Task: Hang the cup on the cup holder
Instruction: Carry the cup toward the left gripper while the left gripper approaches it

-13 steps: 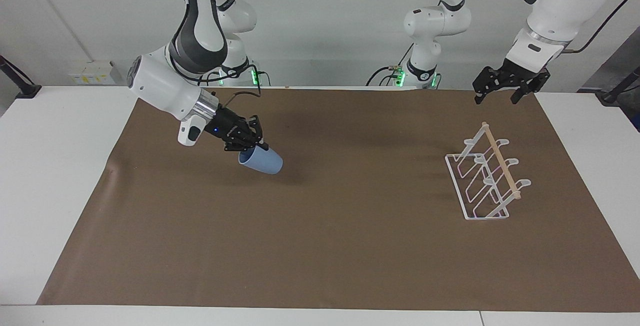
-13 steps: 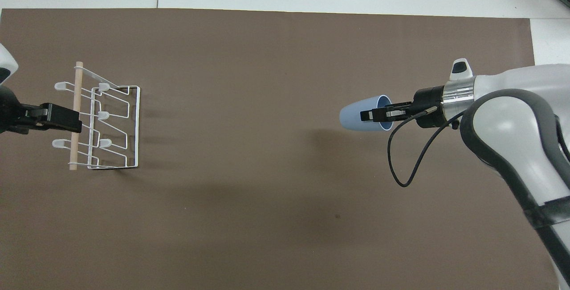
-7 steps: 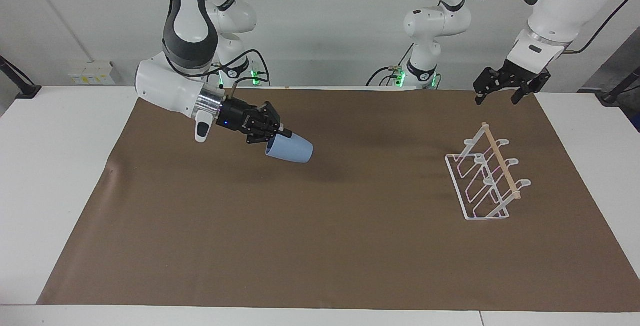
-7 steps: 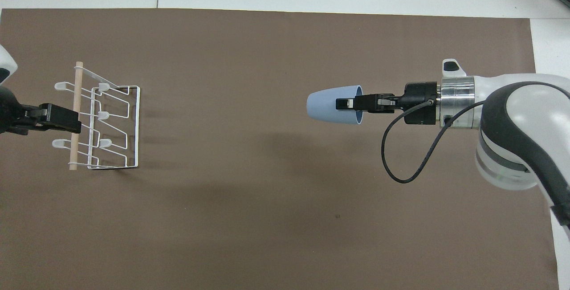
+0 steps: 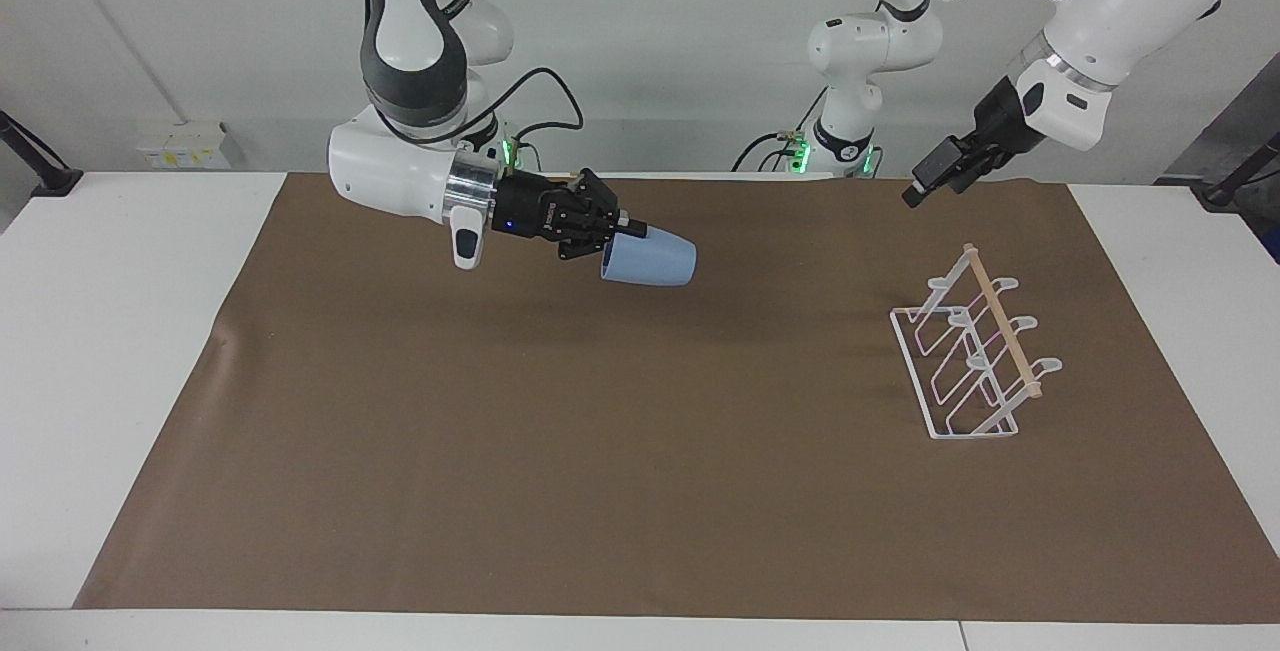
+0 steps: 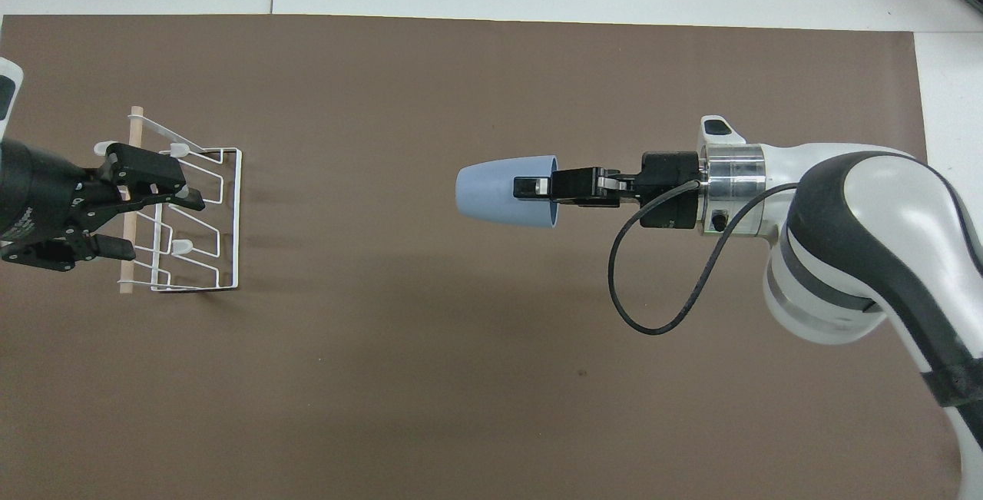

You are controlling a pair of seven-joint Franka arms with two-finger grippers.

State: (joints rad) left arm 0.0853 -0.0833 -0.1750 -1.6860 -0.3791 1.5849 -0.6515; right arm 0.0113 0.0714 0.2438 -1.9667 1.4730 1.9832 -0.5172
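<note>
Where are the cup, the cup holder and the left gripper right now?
cup (image 5: 650, 260): facing view, on its side wall.
cup holder (image 5: 1002, 331): facing view, on the wooden rod along its top.
left gripper (image 6: 150, 206): overhead view, midway between its fingertips, over the holder.

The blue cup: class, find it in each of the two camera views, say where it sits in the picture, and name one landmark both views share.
Facing view: the cup is above centre, lying sideways in the air, gripped at its rim by the right hand.
Overhead view: the cup is near the middle, base pointing toward the rack.
Shared landmark: the white wire rack at the left arm's end of the brown mat.
</note>
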